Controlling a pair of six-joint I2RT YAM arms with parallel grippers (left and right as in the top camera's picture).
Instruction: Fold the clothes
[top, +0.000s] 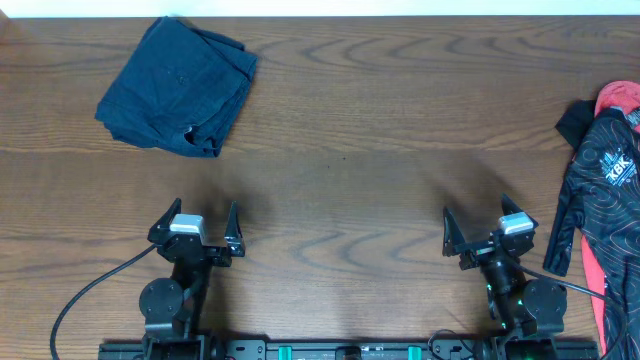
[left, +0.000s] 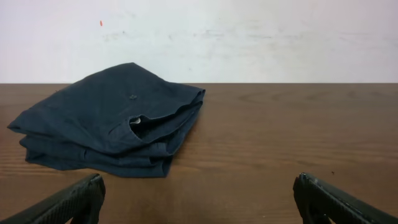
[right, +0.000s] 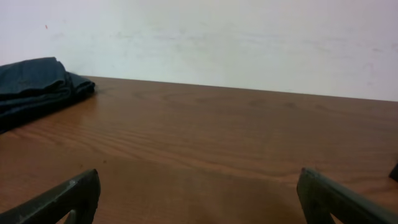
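Note:
The black jersey (top: 600, 185) with thin contour lines and a white "KBK" logo lies crumpled at the table's right edge, partly over a coral-red garment (top: 622, 100). My right gripper (top: 487, 235) is open and empty, left of the jersey and apart from it. In the right wrist view its fingers (right: 198, 193) spread wide over bare wood; a dark sliver at the far right edge may be the jersey. My left gripper (top: 196, 232) is open and empty near the front left; its fingers (left: 198, 198) show wide apart in the left wrist view.
A folded navy-blue garment (top: 178, 87) lies at the back left; it also shows in the left wrist view (left: 112, 121) and at the left edge of the right wrist view (right: 34, 87). The wooden table (top: 340, 170) runs between the garments. A white wall stands behind.

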